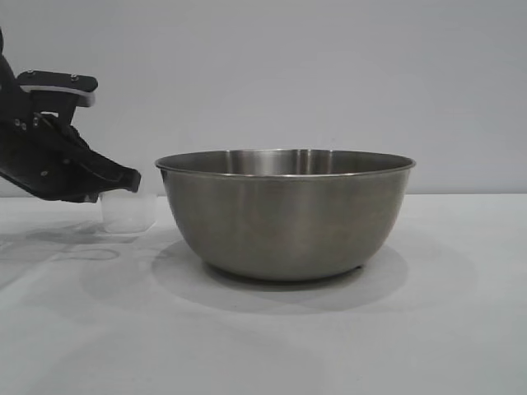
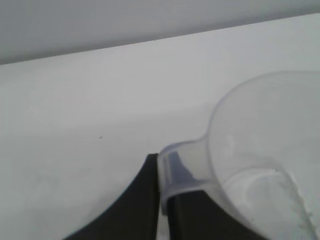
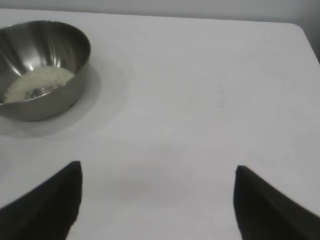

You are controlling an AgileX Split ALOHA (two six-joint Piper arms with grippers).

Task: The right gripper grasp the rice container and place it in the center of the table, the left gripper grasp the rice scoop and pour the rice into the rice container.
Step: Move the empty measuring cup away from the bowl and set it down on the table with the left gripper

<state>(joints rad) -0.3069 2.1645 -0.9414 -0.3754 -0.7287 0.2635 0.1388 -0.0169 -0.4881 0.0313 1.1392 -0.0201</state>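
Left gripper [image 2: 162,200] fingers clamp rice scoop [image 1: 128,212] handle; right gripper [image 3: 156,200] fingers spread, idle.

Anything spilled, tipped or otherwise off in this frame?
Nothing stands out. The rice lies inside the steel bowl, none on the table. The left gripper holds the upright plastic scoop by its handle; the right gripper is open, clear of the bowl.

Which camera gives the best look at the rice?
The right wrist view: it looks down into the rice container, where the rice lies. The exterior view shows only the container's outside wall. The left wrist view shows the rice scoop, no clear grains.
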